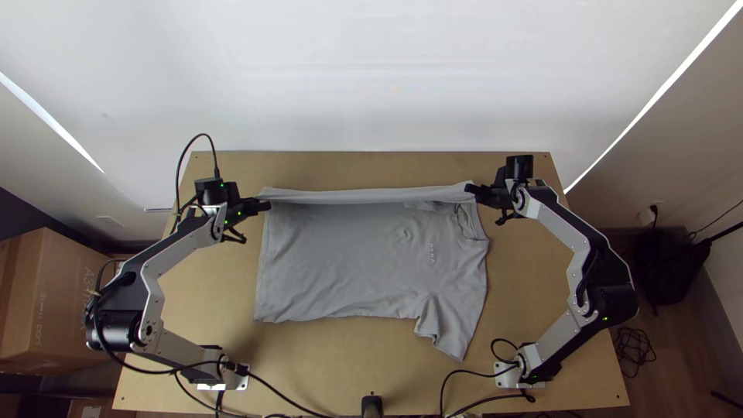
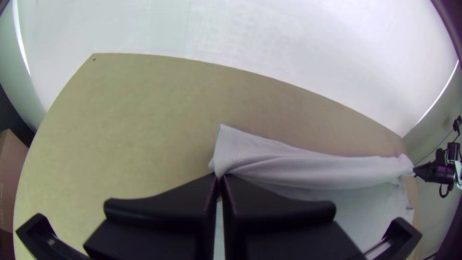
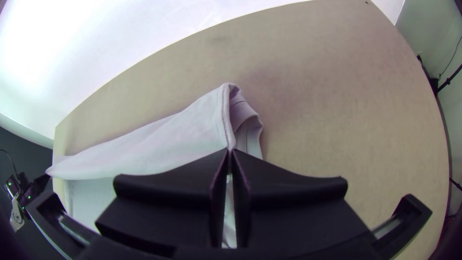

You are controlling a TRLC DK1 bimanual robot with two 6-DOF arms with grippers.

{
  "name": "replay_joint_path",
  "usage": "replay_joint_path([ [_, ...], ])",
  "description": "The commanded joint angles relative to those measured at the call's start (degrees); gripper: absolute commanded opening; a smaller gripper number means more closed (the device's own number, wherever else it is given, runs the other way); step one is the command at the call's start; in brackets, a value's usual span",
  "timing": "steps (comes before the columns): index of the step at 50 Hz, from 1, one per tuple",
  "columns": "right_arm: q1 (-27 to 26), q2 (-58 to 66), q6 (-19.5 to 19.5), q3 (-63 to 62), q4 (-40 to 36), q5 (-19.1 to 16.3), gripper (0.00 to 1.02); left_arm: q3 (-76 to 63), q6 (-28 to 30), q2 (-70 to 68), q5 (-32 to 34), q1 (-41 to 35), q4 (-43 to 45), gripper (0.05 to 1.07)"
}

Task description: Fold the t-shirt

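Grey t-shirt [image 1: 348,267] pinched at two far points

One sleeve [image 1: 450,329] points toward the near side; beyond it, the body spreads across the table [image 1: 534,271]. Farthest, the left gripper [image 1: 263,206] and right gripper [image 1: 474,190] clench either end of a turned-over strip.

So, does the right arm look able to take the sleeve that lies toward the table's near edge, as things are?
Probably not right now: the right gripper is shut on the far side of the t-shirt and would first have to let go. Nothing lies on the sleeve.
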Motion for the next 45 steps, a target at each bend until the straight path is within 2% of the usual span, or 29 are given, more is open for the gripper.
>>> replay_joint_path([
  [1, 0.4, -2.3, -0.1, -2.4, 0.7, 0.8, 0.03, -3.5, -0.5, -2.2, -0.5, -0.3, 1.1, 0.32],
  [4, 0.4, -3.3, 0.0, -3.4, 0.7, 0.8, 0.05, -4.4, -0.4, -2.5, -0.5, -0.1, 1.1, 0.35],
  [10, 0.4, -7.7, 2.1, -7.4, 0.7, 0.8, 0.41, -5.5, 0.0, -2.7, -0.5, 0.6, 0.3, 0.54],
  [13, 0.2, -10.8, 2.8, -9.3, 0.6, 0.8, 0.55, -5.5, 0.2, -2.7, -0.4, 1.3, -0.5, 0.69],
  [16, 0.0, -13.9, 2.8, -11.0, 0.5, 0.8, 0.69, -5.2, 1.0, -2.5, -0.5, 1.9, -1.3, 0.79],
  [20, -0.5, -19.2, 3.9, -12.8, -1.4, 0.7, 0.72, -5.0, 1.7, -3.4, -0.5, 2.6, -2.1, 0.83],
  [22, -0.7, -22.3, 4.1, -13.5, -2.8, 0.3, 0.79, -4.8, 1.7, -3.9, -0.4, 3.3, -2.3, 0.84],
  [24, -0.7, -25.3, 4.1, -14.1, -4.2, 0.1, 0.80, -4.7, 1.8, -4.6, -0.4, 3.6, -2.8, 0.89],
  [27, -0.6, -29.5, 4.5, -14.5, -7.9, 0.1, 0.86, -4.5, 2.1, -5.8, -0.3, 4.5, -3.5, 0.89],
  [30, 0.3, -32.7, 5.7, -14.7, -12.4, 0.0, 0.87, -3.9, 2.5, -7.2, 0.2, 5.0, -5.8, 0.90],
  [34, 1.5, -34.1, 6.0, -13.4, -22.3, -0.6, 0.87, -3.0, 2.9, -9.2, 0.9, 5.9, -8.5, 0.92],
  [36, 1.9, -35.2, 6.0, -13.7, -25.3, -0.6, 0.91, -3.0, 3.1, -10.4, 1.3, 6.4, -9.1, 0.92],
  [38, 1.9, -36.6, 5.9, -14.6, -27.1, -0.6, 0.94, -3.0, 3.1, -11.6, 1.6, 6.5, -9.8, 0.92],
  [45, 3.2, -43.3, 4.8, -20.8, -29.6, -1.0, 0.94, -2.0, 3.6, -14.7, 2.5, 7.0, -12.9, 0.92],
])
